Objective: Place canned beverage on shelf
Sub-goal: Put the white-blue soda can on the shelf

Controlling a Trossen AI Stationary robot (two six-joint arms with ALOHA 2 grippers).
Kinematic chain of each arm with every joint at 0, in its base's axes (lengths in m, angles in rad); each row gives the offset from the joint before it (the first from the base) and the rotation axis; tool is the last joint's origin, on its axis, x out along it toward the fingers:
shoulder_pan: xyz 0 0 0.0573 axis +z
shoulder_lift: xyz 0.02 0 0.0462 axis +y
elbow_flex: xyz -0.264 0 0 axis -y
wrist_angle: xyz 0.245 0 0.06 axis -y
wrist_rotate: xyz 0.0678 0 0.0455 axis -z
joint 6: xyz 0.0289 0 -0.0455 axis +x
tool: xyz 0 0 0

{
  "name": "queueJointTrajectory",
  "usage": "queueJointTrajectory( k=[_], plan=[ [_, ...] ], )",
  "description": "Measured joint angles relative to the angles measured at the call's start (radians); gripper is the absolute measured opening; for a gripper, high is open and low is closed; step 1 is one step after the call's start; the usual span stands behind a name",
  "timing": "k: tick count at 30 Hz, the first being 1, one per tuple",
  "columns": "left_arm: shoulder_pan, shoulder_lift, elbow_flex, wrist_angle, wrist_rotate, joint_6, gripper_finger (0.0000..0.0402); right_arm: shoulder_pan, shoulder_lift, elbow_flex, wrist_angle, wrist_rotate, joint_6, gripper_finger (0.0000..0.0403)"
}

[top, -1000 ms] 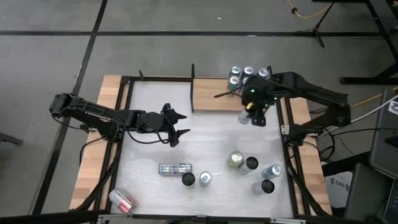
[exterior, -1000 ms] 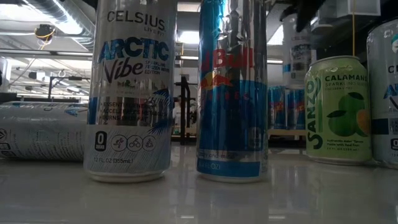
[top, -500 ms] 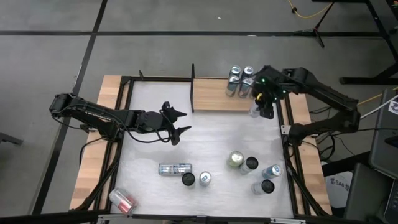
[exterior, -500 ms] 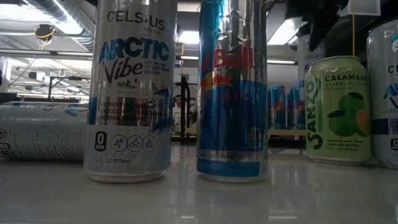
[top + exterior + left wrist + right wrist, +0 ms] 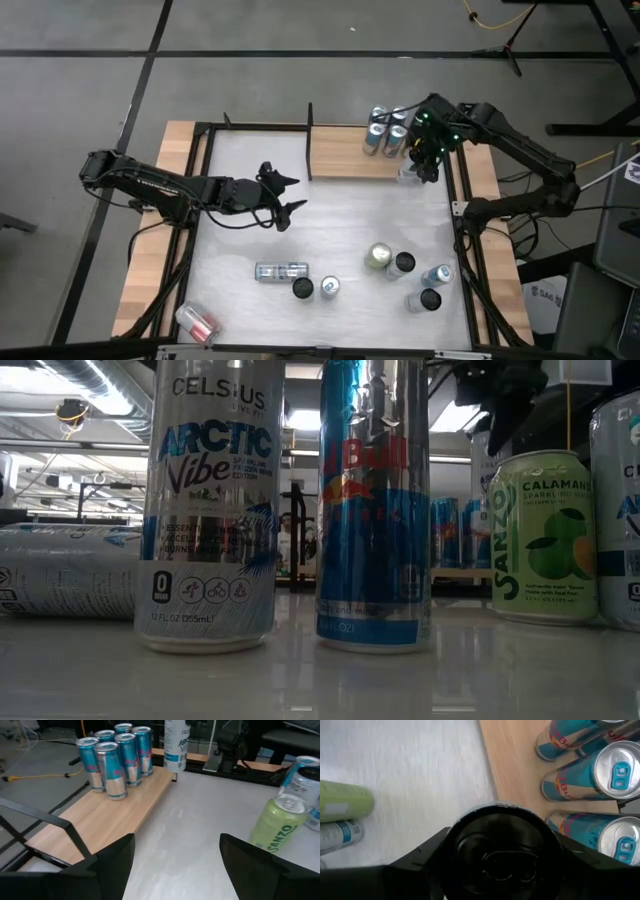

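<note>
Over the right front edge of the shelf (image 5: pixel 345 153): right gripper (image 5: pixel 427 160) clamped on a white-and-blue can (image 5: pixel 175 745), held upright just beside the blue cans (image 5: pixel 388 131) standing at the shelf's right end; whether it touches the board cannot be told. At mid-table: left gripper (image 5: pixel 284 195) with fingers apart, holding nothing. Near the front of the table (image 5: pixel 340 230): more loose cans, including a green can (image 5: pixel 379 256) upright and 2 lying cans (image 5: pixel 281 271).
</note>
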Motion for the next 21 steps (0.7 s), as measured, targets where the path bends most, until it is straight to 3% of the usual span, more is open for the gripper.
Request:
queueJointTrajectory(
  k=[11, 21],
  plan=[
    [0.037, 0.0, 0.0, 0.0, -0.005, 0.003, 0.0283, 0.003, 0.022, 0.0, 0.043, -0.052, -0.006, 0.025],
    [0.043, 0.0, 0.0, -0.001, -0.004, 0.003, 0.0283, 0.003, 0.05, 0.0, 0.028, 0.04, -0.014, 0.025]
  ],
)
